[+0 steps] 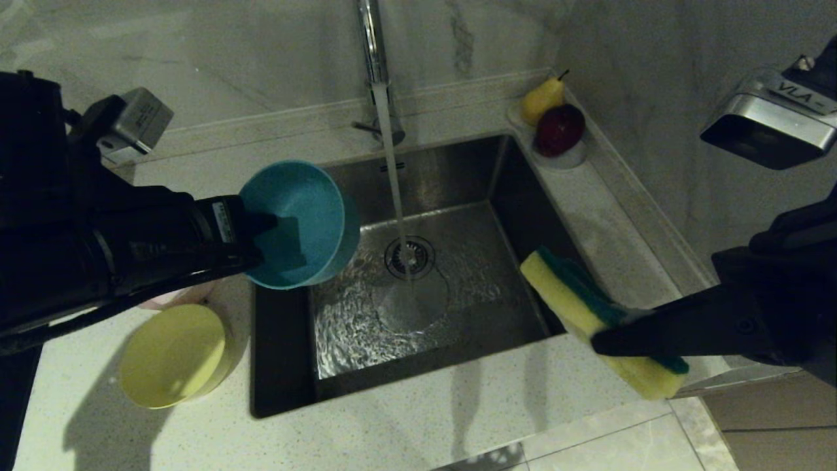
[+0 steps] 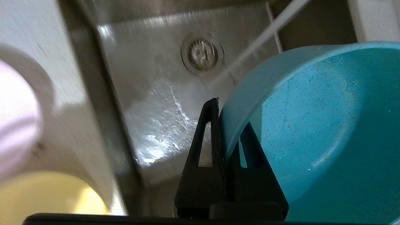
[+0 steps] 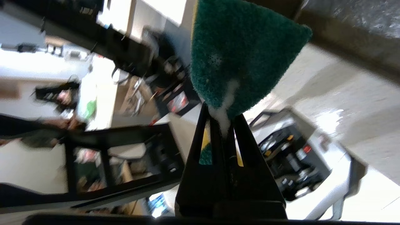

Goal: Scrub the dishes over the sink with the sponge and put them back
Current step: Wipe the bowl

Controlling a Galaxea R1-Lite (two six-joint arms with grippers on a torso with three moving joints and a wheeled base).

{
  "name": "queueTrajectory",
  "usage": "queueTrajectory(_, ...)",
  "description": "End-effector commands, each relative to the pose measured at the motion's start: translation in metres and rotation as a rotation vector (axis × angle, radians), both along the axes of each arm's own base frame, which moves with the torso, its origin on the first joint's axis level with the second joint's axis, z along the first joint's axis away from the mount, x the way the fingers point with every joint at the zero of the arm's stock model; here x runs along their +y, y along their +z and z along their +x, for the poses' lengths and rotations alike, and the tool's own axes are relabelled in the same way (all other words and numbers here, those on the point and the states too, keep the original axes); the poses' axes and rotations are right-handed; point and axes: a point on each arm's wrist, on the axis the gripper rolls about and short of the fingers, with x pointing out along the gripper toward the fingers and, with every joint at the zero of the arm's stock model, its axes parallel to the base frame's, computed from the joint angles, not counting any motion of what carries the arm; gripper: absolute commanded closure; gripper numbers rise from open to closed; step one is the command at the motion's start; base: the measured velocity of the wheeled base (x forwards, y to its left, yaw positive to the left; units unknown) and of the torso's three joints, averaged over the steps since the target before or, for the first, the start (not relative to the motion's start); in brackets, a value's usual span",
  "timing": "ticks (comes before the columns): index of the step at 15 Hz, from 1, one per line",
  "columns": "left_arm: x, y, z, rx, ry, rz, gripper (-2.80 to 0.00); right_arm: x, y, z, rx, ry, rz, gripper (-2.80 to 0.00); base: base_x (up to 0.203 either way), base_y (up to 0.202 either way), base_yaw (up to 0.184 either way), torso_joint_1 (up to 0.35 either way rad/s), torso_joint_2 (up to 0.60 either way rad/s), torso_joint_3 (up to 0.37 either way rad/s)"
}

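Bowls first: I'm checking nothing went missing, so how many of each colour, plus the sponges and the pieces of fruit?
Light blue bowl: 1, in the left gripper
Yellow bowl: 1
Pink bowl: 1
Sponge: 1, in the right gripper
Fruit: 2, a pear and a red fruit
Total: 6

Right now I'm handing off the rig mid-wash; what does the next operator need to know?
Left claw: shut on the rim of the light blue round plastic bowl, held tilted over the left edge of the square steel sink.
Right claw: shut on the yellow-and-green rectangular sponge, over the sink's right edge, clear of the bowl.
Chrome tap running.
Yellow bowl and pale pink bowl on the counter, left.
Left: scrub, put back.
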Motion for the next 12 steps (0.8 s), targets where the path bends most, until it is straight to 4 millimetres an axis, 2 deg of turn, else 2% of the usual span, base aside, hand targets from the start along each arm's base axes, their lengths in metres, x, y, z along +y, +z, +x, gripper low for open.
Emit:
queueTrajectory(1, -0.007, -0.015, 0.000, 0.049, -0.016, 0.001, 0.00, 0.019, 0.010, 0.012, 0.039, 0.029, -0.012, 0.00, 0.000, 0.000, 0.000, 0.000, 0.00, 0.000)
queueTrajectory(6, -0.028, -0.021, 0.010, -0.013, 0.059, 0.008, 0.00, 0.075, 0.020, 0.042, 0.234, 0.045, -0.036, 0.00, 0.000, 0.000, 0.000, 0.000, 0.00, 0.000)
queueTrajectory(9, -0.040, -0.019, 0.003, -0.062, 0.012, 0.009, 0.00, 0.106, -0.004, 0.054, 0.345, 0.054, -0.104, 0.00, 0.000, 0.000, 0.000, 0.000, 0.00, 0.000)
queueTrajectory(12, -0.049, -0.028, 0.008, -0.124, 0.008, 0.044, 0.00, 0.115, -0.015, 0.061, 0.375, 0.047, -0.130, 0.00, 0.000, 0.000, 0.000, 0.000, 0.00, 0.000)
